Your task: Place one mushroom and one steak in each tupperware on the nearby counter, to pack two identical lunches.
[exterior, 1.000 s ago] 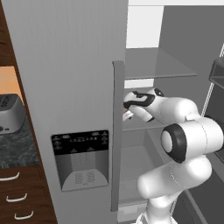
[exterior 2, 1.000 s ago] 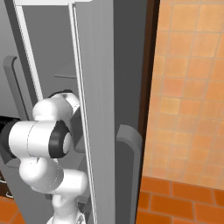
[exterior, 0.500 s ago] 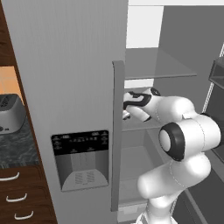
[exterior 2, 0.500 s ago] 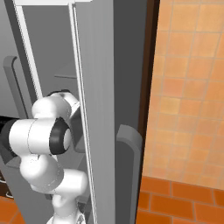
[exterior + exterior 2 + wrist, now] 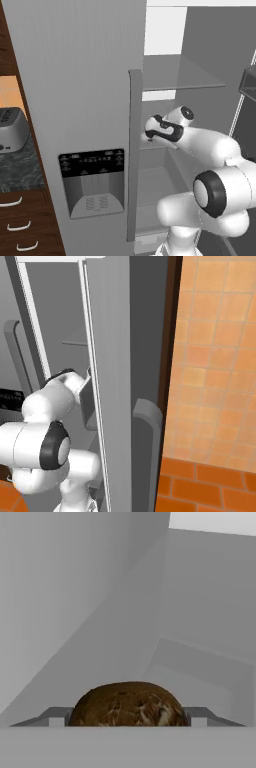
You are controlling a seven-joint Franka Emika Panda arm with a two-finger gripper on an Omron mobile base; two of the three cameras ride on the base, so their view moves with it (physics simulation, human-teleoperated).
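A brown, mottled, dome-shaped mushroom (image 5: 129, 704) sits right in front of the hand camera, inside the grey fridge. My gripper (image 5: 128, 722) has one grey fingertip pressed against each side of it, so it is shut on the mushroom. In the left base view the hand (image 5: 161, 129) reaches into the open fridge at middle-shelf height, just behind the edge of the left door; the fingertips and mushroom are hidden there. The dark speckled counter (image 5: 15, 172) lies at the far left. The steak and the tupperware are out of view.
The shut left fridge door with its dispenser panel (image 5: 92, 182) and tall handle (image 5: 134, 150) stands close beside the hand. A glass shelf (image 5: 175, 75) hangs above the arm. A grey toaster (image 5: 11, 129) sits on the counter. The open right door (image 5: 112, 381) flanks the arm.
The jaws have come in from wide open onto the mushroom's sides. The arm has shifted clearly inside the fridge.
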